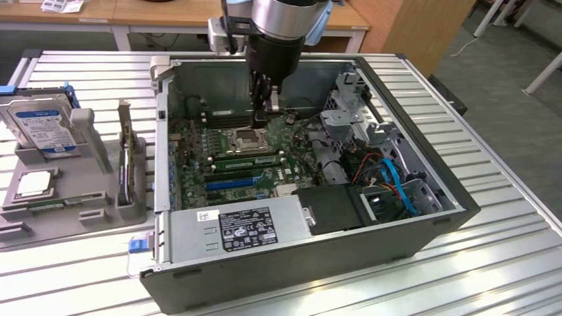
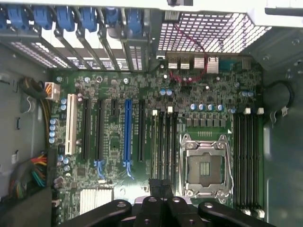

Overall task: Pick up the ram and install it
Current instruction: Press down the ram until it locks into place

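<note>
Ribbed silver metal table (image 1: 491, 217) carries an open grey computer case (image 1: 290, 276); wooden desks (image 1: 176, 12) stand beyond. Black gripper (image 1: 262, 120), jaws closed and empty, hangs over the green motherboard (image 1: 263, 155).

Open computer case (image 1: 290, 263), motherboard (image 2: 142, 94), hard drive (image 1: 39, 125), metal table (image 1: 491, 263)

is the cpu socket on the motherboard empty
Yes, in the wrist view the CPU socket sits open inside its metal frame with bare contacts and no chip or cooler on it.
</note>
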`<state>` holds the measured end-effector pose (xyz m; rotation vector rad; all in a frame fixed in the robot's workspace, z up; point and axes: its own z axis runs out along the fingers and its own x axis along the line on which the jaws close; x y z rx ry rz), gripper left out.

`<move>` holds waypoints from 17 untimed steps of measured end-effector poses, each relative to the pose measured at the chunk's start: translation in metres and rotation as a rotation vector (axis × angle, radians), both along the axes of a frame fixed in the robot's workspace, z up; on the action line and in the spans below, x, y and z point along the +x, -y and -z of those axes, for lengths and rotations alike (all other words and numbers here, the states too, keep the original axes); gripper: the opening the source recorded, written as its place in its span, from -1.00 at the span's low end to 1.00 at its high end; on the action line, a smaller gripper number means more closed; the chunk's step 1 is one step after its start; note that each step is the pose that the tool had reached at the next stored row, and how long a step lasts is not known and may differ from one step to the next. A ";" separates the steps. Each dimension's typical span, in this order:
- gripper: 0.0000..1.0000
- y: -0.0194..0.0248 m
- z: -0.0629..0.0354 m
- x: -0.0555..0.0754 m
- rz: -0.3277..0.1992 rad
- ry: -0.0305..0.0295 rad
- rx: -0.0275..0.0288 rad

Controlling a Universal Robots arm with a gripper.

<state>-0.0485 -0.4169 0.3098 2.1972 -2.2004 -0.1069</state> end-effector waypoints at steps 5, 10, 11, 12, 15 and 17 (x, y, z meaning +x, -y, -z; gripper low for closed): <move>-0.80 0.0000 0.0000 0.007 0.000 0.0000 0.0000; -0.80 0.0000 0.0000 0.008 0.000 0.0000 0.0000; -0.80 0.0000 0.0000 0.008 0.000 0.0002 0.0003; -0.80 -0.0001 0.0001 0.008 0.000 0.0012 0.0009; -0.80 0.0000 -0.0001 0.008 -0.002 0.0074 0.0012; -0.80 0.0000 -0.0001 0.008 -0.004 0.0123 0.0012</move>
